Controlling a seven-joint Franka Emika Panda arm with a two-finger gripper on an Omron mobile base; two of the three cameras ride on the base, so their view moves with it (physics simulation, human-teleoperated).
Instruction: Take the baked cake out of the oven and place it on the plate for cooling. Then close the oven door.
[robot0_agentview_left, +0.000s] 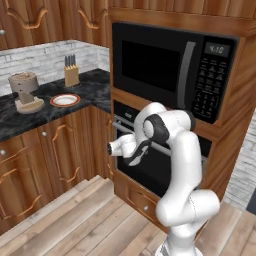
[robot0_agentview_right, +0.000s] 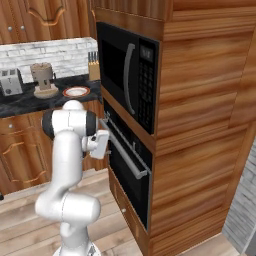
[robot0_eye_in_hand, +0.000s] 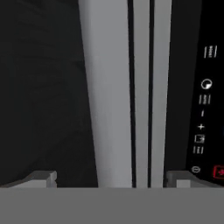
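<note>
Wooden cabinetry frames glossy black oven door (robot0_agentview_right: 127, 167); gripper (robot0_eye_in_hand: 111, 179) wide open, straddling its silver bar handle (robot0_eye_in_hand: 109, 96).

Glossy black oven door (robot0_agentview_right: 127, 170), brushed-metal handle (robot0_eye_in_hand: 111, 96)

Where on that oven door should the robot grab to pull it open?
Probably the long silver handle along the top of the oven door, from straight in front. The bar stands off the door, leaving room behind it. The open end effector already faces it, one fingertip on each side.
</note>
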